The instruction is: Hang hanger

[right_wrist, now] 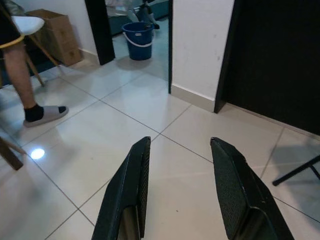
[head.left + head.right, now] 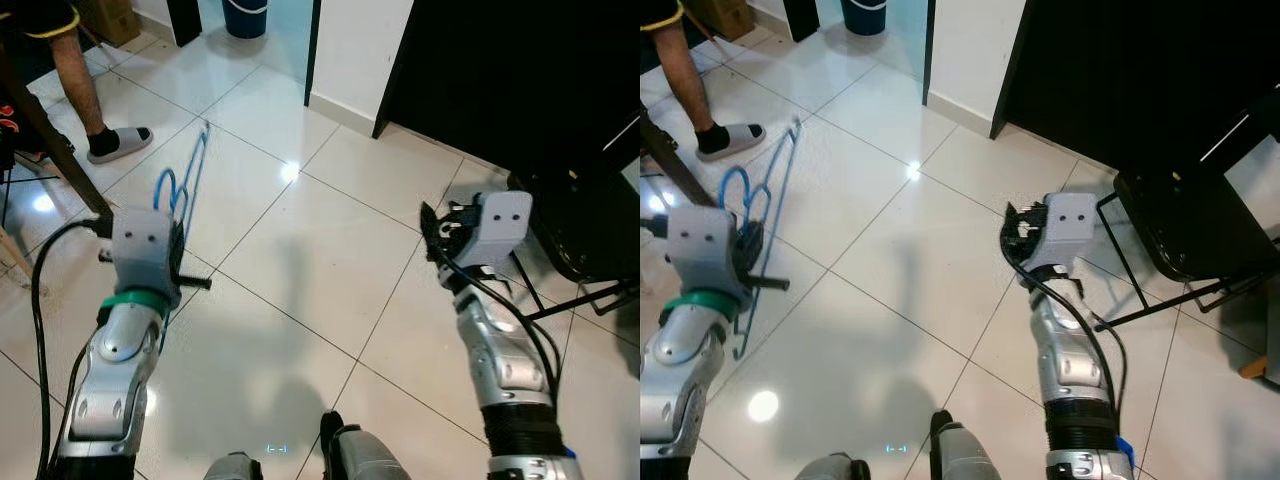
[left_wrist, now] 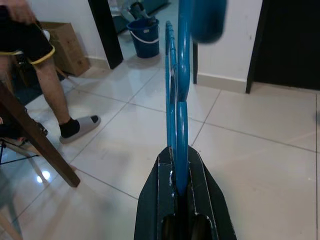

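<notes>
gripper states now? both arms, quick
Left gripper: shut on the blue hanger, held out over the tiled floor.
Right gripper: open, fingers spread, holding nothing.

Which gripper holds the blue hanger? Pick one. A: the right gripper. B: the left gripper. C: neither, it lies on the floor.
B: the left gripper has its black fingers shut on the blue hanger, while the right gripper is open and empty.
</notes>
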{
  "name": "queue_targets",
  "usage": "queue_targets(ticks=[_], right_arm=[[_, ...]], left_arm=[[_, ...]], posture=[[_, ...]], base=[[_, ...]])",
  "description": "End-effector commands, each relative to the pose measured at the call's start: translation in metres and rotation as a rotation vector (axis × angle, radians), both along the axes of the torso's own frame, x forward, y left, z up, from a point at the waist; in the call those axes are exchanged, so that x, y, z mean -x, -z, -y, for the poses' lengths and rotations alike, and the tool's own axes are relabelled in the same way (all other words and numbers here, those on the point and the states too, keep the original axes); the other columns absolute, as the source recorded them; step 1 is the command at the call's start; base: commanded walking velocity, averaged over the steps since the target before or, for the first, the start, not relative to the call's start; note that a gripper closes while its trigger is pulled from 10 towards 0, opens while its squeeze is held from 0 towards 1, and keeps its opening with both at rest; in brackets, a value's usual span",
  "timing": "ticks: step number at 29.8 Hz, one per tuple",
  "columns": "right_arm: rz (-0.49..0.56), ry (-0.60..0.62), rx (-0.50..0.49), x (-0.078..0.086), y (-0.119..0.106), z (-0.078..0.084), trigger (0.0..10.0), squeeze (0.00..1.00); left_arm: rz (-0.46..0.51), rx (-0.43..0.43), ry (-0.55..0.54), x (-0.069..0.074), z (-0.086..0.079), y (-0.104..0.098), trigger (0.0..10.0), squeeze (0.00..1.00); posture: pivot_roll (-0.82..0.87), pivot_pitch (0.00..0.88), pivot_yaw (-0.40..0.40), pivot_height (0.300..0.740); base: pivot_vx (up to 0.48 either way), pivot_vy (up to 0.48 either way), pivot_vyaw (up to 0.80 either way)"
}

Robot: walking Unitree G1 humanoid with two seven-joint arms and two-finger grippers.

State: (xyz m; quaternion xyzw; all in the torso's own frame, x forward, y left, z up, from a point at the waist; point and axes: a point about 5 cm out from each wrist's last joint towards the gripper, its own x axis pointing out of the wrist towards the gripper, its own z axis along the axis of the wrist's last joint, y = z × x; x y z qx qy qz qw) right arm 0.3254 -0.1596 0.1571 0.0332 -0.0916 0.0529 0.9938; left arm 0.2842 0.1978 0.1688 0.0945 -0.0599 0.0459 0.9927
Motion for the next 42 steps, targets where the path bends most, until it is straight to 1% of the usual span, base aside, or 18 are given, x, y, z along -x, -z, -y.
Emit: queue_targets(ticks=[1, 9, 17, 25, 42], right_arm=[[0.008, 0.016, 0.01, 0.0006, 0.0005, 0.0029, 10.0, 0.0], [0.023, 0.023, 0.035, -0.0033, -0.0001, 0.0012, 10.0, 0.0], [0.026, 0.013, 0.037, -0.0047, -0.0007, -0.0008, 10.0, 0.0], [0.029, 0.009, 0.039, -0.0043, -0.0004, -0.0012, 10.0, 0.0], [0.037, 0.009, 0.044, -0.0047, -0.001, -0.0003, 10.0, 0.0]], left_arm=[[-0.021, 0.002, -0.02, 0.0006, -0.0012, 0.0079, 10.0, 0.0], [0.003, 0.003, -0.035, -0.0024, -0.0014, 0.006, 10.0, 0.0], [0.007, 0.003, -0.041, -0.0034, -0.0026, 0.0054, 10.0, 0.0], [0.01, 0.003, -0.046, -0.0034, -0.0032, 0.0054, 10.0, 0.0], [0.008, -0.001, -0.052, -0.0045, -0.0042, 0.0055, 10.0, 0.0]], posture=[[0.01, 0.144, -0.013, 0.74], [0.01, 0.131, -0.016, 0.74], [0.01, 0.126, -0.019, 0.74], [0.01, 0.13, -0.016, 0.74], [0.01, 0.135, -0.014, 0.74]], base=[[0.0, 0.0, 0.0], [0.0, 0.0, 0.0], [0.0, 0.0, 0.0], [-0.32, 0.0, 0.0], [-0.429, 0.0, 0.0]])
